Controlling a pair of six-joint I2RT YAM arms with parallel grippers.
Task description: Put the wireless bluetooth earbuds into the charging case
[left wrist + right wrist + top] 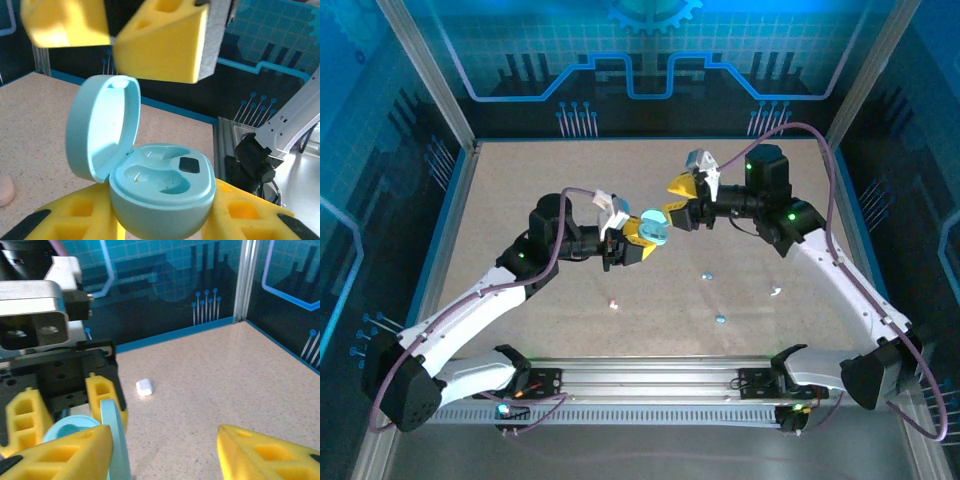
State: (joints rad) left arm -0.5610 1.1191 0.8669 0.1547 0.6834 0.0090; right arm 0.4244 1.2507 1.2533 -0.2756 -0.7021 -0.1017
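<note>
So on the left, the left gripper (pixel 642 242) is clamped on the charging case (pixel 162 192) and holds it up off the table (pixel 520 190), lid (pixel 102 127) flipped open. Both wells look empty to me. Just right of it, the right gripper (pixel 677 200) hangs close over the case with its fingers spread and nothing between them. All the buds lie loose on the table, four of them on the near side of both claws and well below them: a pale earbud (pixel 614 304) furthest left, then a blue earbud (pixel 708 275), a second blue earbud (pixel 720 319) and a white earbud (pixel 776 292). The right arm is free and nearer to those last three, but I'd guess it stays up and moves left onto the case. They're too tiny to tell which way each one's long axis runs.
</note>
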